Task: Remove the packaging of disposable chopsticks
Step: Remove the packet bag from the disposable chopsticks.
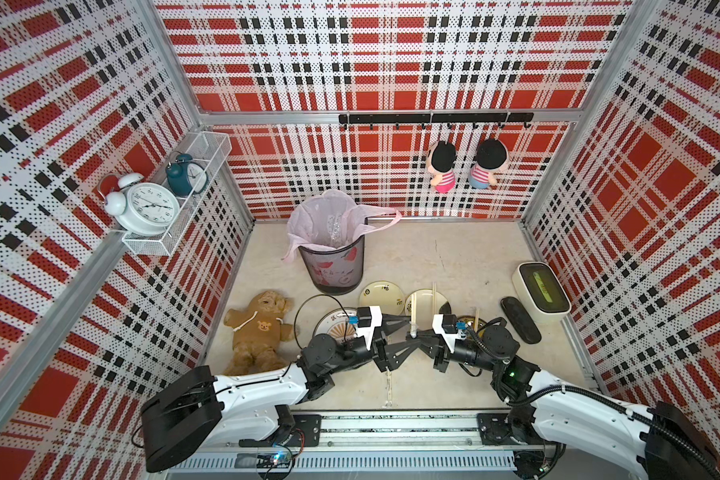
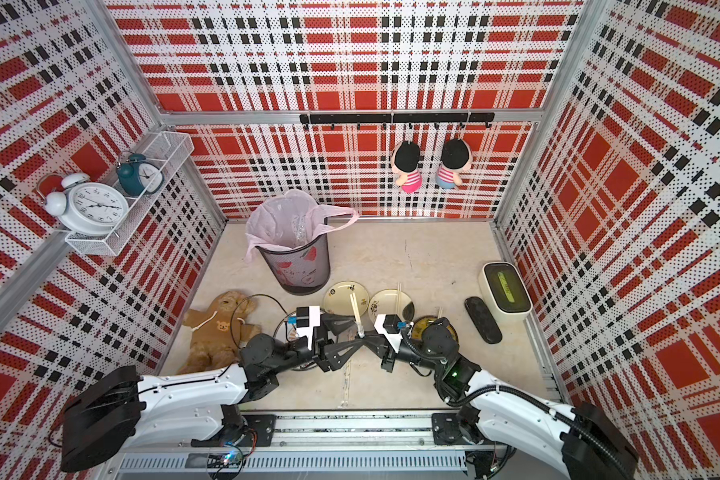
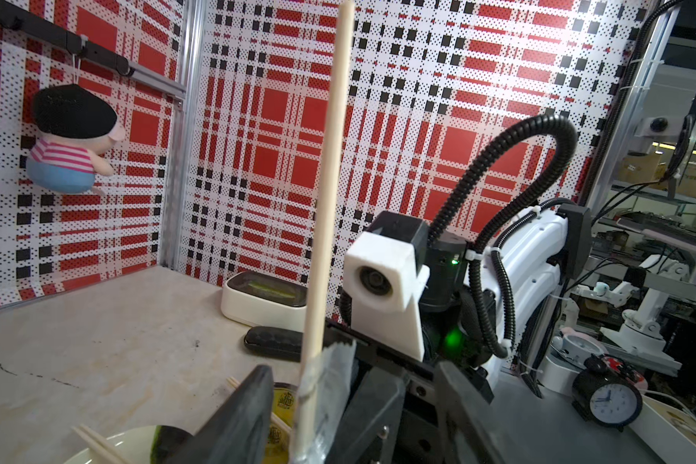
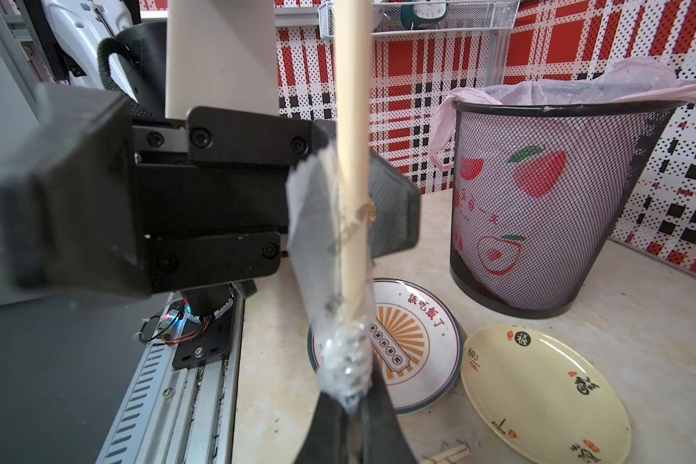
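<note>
One pair of chopsticks (image 4: 350, 120) stands near upright at near centre, above the table (image 1: 454, 257). It is mostly bare, with only its bottom end inside the crumpled sleeve (image 4: 318, 241). Right gripper (image 4: 348, 401) is pinched tight on that plastic end. Left gripper (image 3: 350, 381) has jaws well apart, one each side of the sticks, not clamping.

Judgement: right anchors the plastic so left can take bare wood and draw it free. Bin (image 1: 333, 266), far left, likely takes the sleeve. Plates (image 1: 381, 296) just beyond likely take the sticks.
</note>
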